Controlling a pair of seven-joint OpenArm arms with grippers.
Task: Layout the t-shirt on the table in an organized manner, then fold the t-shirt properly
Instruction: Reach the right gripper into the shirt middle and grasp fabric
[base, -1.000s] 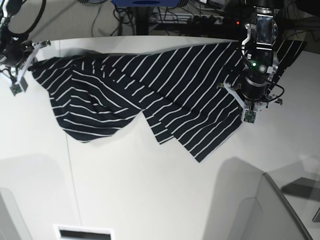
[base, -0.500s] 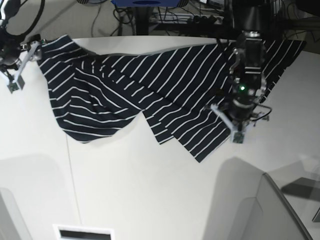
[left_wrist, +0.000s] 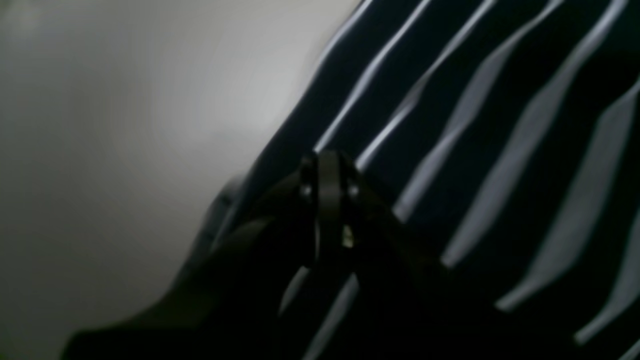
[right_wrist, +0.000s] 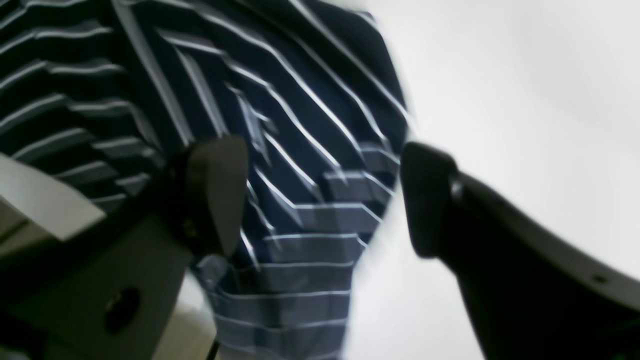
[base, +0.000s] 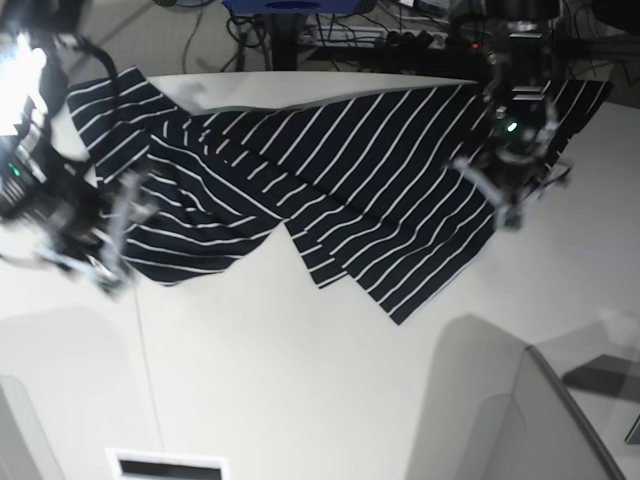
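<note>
The dark striped t-shirt (base: 330, 170) lies spread and wrinkled across the far half of the table (base: 300, 390), one corner pointing at the near side. My left gripper (base: 505, 215) sits at the shirt's right edge. In the left wrist view this left gripper (left_wrist: 327, 167) is shut, and the t-shirt (left_wrist: 500, 150) hem appears pinched at its tips. My right gripper (base: 112, 262), blurred, hovers by the shirt's lower left edge. In the right wrist view the right gripper (right_wrist: 320, 195) is open above the t-shirt (right_wrist: 300, 150), with nothing between its fingers (right_wrist: 215, 190).
Cables and equipment (base: 350, 35) crowd the space behind the table's far edge. A thin dark seam (base: 145, 370) runs along the tabletop. A white slotted piece (base: 165, 465) sits at the near edge. A translucent panel (base: 560, 420) stands at the near right.
My right gripper opened and let go of the shirt's far-left corner, which now lies on the table, then swung toward the near side. My left gripper moved inward, then back to the right edge.
</note>
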